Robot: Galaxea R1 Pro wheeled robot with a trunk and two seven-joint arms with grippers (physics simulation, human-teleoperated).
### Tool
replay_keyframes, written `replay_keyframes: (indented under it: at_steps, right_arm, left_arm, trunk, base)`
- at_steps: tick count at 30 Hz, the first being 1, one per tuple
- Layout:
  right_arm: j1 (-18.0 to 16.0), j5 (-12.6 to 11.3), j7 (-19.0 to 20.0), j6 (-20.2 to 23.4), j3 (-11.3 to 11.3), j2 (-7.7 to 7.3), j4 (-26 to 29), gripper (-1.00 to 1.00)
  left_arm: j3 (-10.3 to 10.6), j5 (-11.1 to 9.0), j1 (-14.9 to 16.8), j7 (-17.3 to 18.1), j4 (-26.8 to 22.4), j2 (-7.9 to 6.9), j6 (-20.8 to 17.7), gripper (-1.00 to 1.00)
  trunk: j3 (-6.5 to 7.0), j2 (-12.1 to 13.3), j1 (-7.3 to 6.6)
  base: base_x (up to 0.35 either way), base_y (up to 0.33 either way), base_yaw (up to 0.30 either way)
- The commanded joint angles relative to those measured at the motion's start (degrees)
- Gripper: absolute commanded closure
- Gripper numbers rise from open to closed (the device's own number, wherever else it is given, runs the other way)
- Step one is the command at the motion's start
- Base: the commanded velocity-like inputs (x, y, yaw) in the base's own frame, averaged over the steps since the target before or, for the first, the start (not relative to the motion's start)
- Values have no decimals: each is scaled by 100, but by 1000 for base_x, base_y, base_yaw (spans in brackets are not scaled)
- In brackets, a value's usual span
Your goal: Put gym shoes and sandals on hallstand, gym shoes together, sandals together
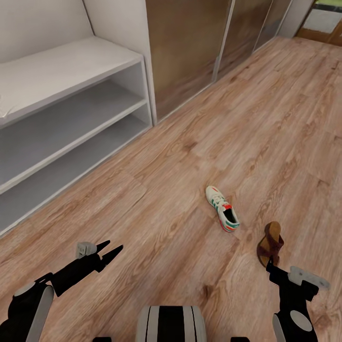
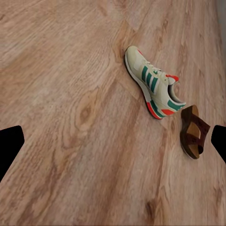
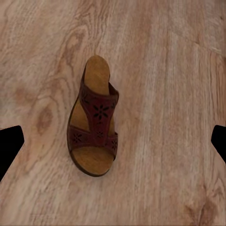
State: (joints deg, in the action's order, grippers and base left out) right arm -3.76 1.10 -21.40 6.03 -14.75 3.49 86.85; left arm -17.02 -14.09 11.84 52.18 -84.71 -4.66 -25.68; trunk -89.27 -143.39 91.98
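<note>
One cream gym shoe (image 1: 222, 208) with green stripes and a red-orange heel lies on the wood-grain corridor floor (image 1: 266, 118), right of centre in the head view. Just beside it, lower right, lies a dark brown sandal (image 1: 270, 243) with cut-out straps and a tan footbed. The right end effector (image 1: 271, 267) hovers over the sandal, fingers spread, holding nothing. The left end effector (image 1: 110, 250), lower left, is also spread and empty. The white hallstand (image 1: 71, 61), upper left, has two long shelf compartments, bare as far as they show.
</note>
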Motion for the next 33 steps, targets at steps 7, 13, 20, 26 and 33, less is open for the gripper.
replay_keyframes:
  at_steps: [7,13,20,26,33]
  right_arm:
    - [-2,13,-13,39,-2,3,7,-100]
    - [-2,13,-13,39,-3,3,7,-100]
    - [-2,13,-13,39,-2,3,7,-100]
    - [-2,15,-13,39,-8,3,7,-100]
    - [-2,21,-13,39,-5,3,7,-100]
  left_arm:
    - [-3,-33,3,11,-2,0,-51,-100]
    - [-3,-33,3,11,-2,0,-51,-100]
    - [-3,-33,3,11,-2,0,-51,-100]
    - [-3,-38,3,13,-2,0,-51,-100]
    - [-3,-41,3,15,-2,0,-51,-100]
  trunk:
    - [-54,-1,1]
    - [-97,-1,1]
    - [-148,-1,1]
    - [-191,-1,1]
    - [-241,-1,1]
  base:
    - [138,-151,176]
    - [90,-79,176]
    - [20,-15,176]
    - [3,-2,176]
    - [11,-3,176]
